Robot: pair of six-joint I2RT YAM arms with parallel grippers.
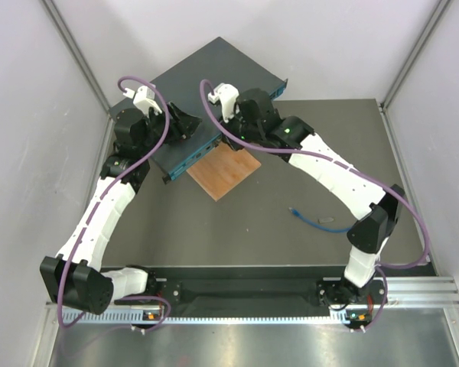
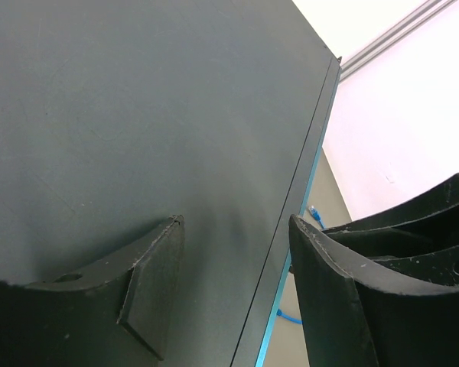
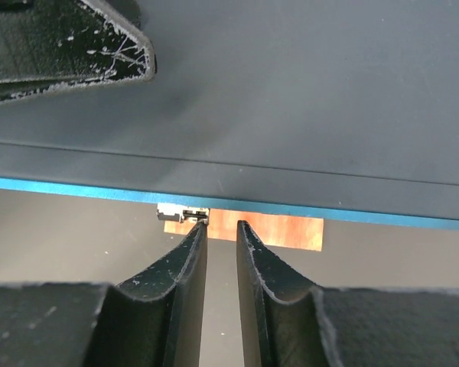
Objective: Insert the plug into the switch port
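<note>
The switch (image 1: 206,84), a flat dark teal box with a bright blue front edge, lies at the back of the table. The plug (image 1: 294,210) with its thin blue cable (image 1: 321,224) lies loose on the table to the right, held by neither gripper. My left gripper (image 1: 180,126) is open over the switch's front left corner; one finger (image 2: 149,283) sits over the top and the other (image 2: 329,298) hangs past the front edge. The plug also shows far off in the left wrist view (image 2: 315,214). My right gripper (image 3: 222,229) is nearly shut and empty, just above the switch's front edge (image 3: 352,214).
An orange-brown wooden square (image 1: 223,172) lies partly under the switch's front edge and shows beyond my right fingertips (image 3: 279,232). A small grey metal piece (image 3: 176,212) sits by the right gripper's left fingertip. White walls close in on both sides.
</note>
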